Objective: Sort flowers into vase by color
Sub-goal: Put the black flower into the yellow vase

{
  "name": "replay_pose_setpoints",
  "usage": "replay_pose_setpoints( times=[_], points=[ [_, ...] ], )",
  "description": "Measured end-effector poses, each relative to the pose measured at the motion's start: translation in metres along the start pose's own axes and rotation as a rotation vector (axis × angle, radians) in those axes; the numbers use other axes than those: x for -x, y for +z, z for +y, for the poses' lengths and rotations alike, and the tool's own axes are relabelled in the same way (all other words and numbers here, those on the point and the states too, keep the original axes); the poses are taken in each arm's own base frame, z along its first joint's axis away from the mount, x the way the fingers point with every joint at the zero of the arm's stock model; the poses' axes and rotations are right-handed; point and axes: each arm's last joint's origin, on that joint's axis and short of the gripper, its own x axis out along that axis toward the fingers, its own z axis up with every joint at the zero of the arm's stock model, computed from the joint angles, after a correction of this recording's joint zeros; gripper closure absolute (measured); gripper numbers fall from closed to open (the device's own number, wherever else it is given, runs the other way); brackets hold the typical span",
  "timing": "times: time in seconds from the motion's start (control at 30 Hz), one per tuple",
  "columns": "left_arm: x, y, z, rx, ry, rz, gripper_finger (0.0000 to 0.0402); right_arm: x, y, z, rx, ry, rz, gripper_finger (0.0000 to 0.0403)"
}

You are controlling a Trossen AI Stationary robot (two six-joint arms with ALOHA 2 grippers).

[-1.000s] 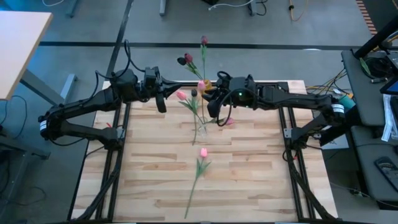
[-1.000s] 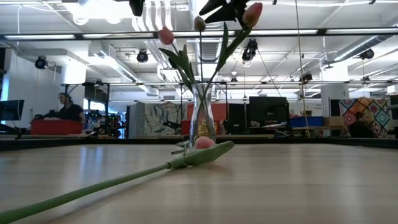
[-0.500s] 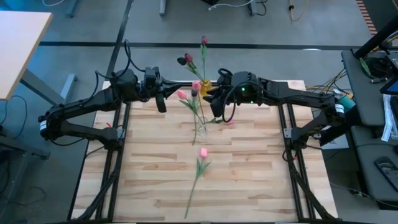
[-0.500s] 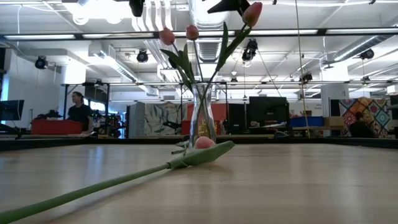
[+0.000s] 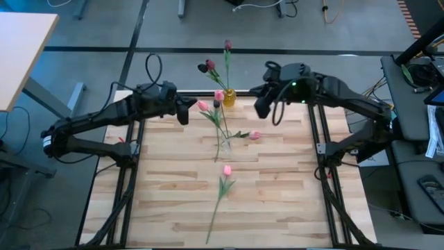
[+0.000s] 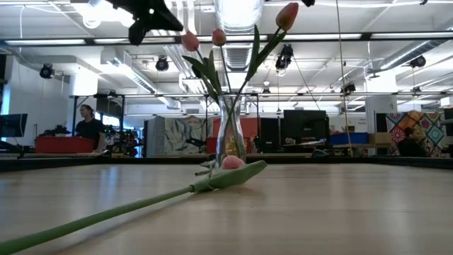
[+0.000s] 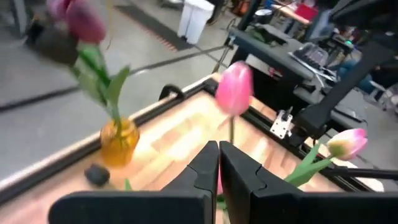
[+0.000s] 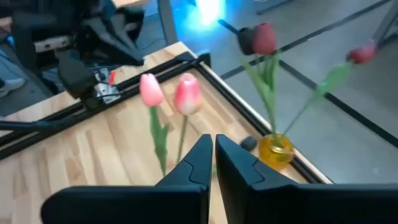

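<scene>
right gripper is clamped shut on nothing and has pulled back off the middle of the table, now hanging over the far right part of the slatted wooden tabletop, well clear of the clear glass vase it was crowding a moment ago; from its wrist, two light pink tulip heads stand free on thin green stems, so that looks like a stem just dropped in and let go. left gripper is closed and empty too, hovering near the far left side, a little nearer the vase than before. further out, the small amber glass vase at the far edge holds the dark maroon tulips, leaning apart. still to sort, by my read: one dark tulip lying near the glass vase, and a long-stemmed pink tulip flat on the boards toward the near side, stretching right up to the low camera
</scene>
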Motion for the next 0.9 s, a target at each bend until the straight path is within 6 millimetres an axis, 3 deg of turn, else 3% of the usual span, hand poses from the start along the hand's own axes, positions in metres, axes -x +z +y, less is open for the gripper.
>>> replay_pose_setpoints(
  times=[0.2,0.5,0.67,0.9],
  points=[
    [-0.009,-0.044,0.021,0.166,0.041,0.074,0.0402,0.022,0.000,-0.014,-0.023,-0.027,-0.039,0.0390],
    [-0.040,-0.115,0.049,0.390,0.071,0.069,0.0402,0.020,-0.001,-0.019,-0.008,-0.068,-0.033,0.0390],
    [-0.055,-0.138,0.060,0.393,0.191,0.123,0.0402,0.016,-0.002,-0.019,-0.002,-0.072,-0.023,0.0390],
    [-0.086,-0.152,0.061,0.333,0.216,0.216,0.0390,0.016,-0.002,-0.019,-0.003,-0.081,-0.026,0.0390]
  ],
)
